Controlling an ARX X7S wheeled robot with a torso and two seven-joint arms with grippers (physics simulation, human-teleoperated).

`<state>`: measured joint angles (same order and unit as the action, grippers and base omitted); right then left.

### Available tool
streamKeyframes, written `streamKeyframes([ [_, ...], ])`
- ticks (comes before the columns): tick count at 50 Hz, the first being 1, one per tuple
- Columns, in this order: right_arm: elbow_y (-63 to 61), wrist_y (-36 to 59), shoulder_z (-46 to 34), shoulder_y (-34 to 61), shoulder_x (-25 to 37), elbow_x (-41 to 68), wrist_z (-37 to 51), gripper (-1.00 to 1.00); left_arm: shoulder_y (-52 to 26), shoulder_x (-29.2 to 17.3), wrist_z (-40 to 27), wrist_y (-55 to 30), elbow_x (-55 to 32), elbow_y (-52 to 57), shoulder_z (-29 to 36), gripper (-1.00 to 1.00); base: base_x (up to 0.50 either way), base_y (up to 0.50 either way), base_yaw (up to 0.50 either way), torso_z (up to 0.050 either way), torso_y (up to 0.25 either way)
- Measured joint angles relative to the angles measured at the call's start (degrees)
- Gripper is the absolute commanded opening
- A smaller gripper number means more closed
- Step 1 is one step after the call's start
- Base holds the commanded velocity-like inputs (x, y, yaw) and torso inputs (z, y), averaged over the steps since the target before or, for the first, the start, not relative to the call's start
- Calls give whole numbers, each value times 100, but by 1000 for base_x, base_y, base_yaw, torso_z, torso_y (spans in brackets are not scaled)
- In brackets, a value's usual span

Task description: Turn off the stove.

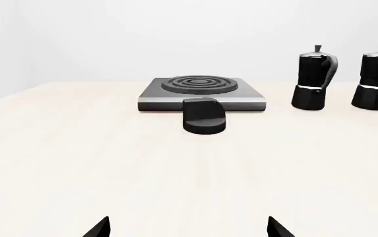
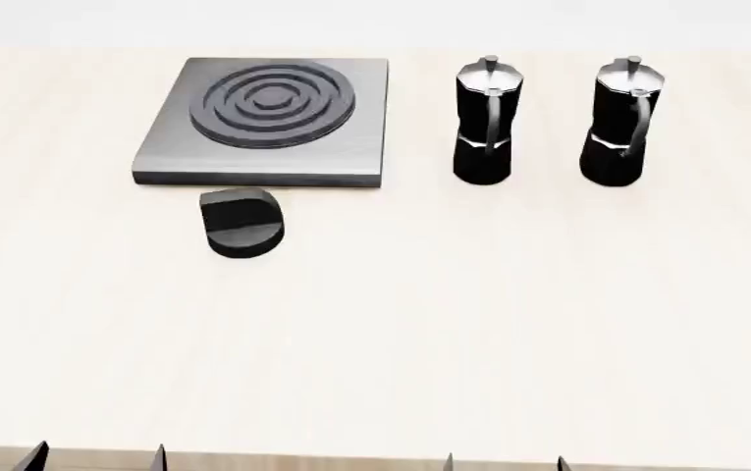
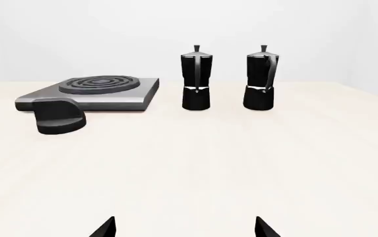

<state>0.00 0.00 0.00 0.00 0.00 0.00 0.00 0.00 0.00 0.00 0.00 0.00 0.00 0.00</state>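
Observation:
The stove [image 2: 270, 123] is a flat square grey slab with concentric burner rings at the table's far left; it also shows in the left wrist view [image 1: 202, 94] and right wrist view [image 3: 93, 93]. Its round black knob [image 2: 241, 224] with a raised bar sits on the table just in front of the slab, also seen in both wrist views [image 1: 204, 116] [image 3: 60, 117]. My left gripper [image 2: 96, 458] and right gripper [image 2: 504, 462] hang at the table's near edge, both open and empty, far from the knob. Only the fingertips [image 1: 100, 228] [image 3: 105, 228] show.
Two black-and-silver moka pots [image 2: 487, 123] [image 2: 625, 123] stand upright to the right of the stove, at the far side. The pale wooden table [image 2: 480, 324] spreads between them and my grippers. Its front edge runs along the bottom of the head view.

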Motion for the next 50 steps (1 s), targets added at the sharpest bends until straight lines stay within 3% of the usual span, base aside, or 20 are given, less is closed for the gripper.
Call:
streamKeyframes([
  [33, -187, 78, -487, -7, 380, 231, 452, 100, -11, -378, -505, -1, -275, 24, 445, 100, 0, 0, 0, 0, 0],
  [50, -1310, 773, -580, -126, 560, 262, 732, 100, 98, -606, -734, -243, -245, 711, 565, 100, 0, 0, 0, 0, 0],
])
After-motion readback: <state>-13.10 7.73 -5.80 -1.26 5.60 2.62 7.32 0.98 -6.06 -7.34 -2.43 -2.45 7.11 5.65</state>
